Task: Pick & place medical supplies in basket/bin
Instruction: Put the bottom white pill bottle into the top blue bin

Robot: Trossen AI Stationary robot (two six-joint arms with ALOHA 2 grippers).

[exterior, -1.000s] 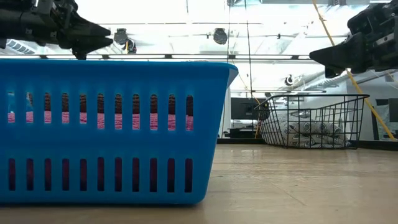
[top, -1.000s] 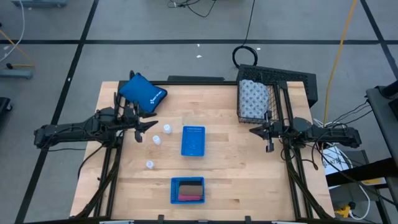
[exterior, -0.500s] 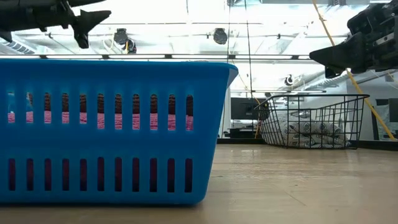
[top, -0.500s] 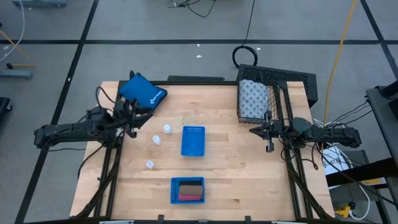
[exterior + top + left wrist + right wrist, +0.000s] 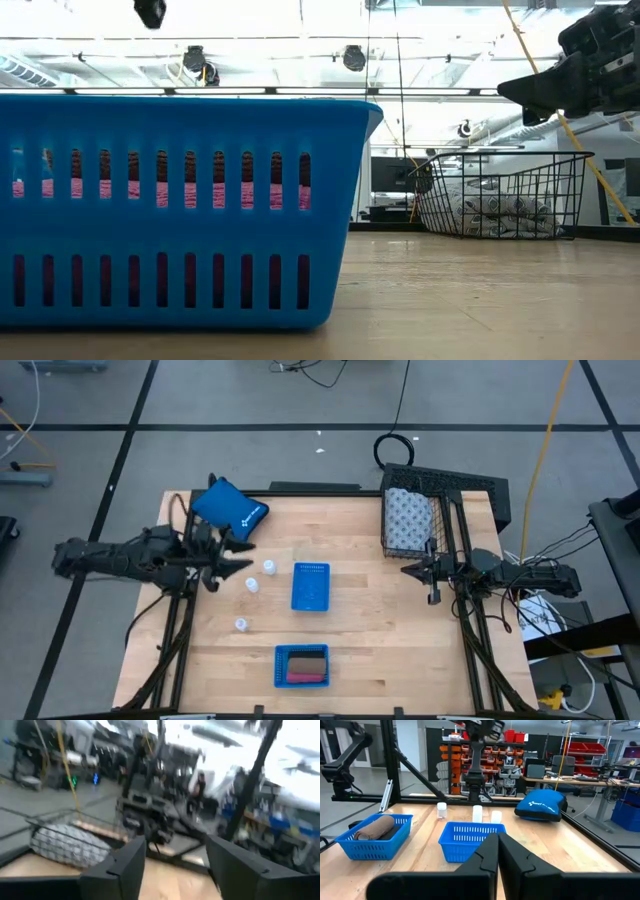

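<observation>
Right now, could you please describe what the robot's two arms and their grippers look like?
Both arms are dark, nearly black, slender and jointed, built of tube-like segments, with thin black cables running along them. The left gripper and the right gripper each end in two dark, angular, wedge-shaped fingers with flat faces. No coloured markings or labels show on them.

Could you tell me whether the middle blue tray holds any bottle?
No, the middle tray looks empty; three bottles stand on the table left of it.
</observation>
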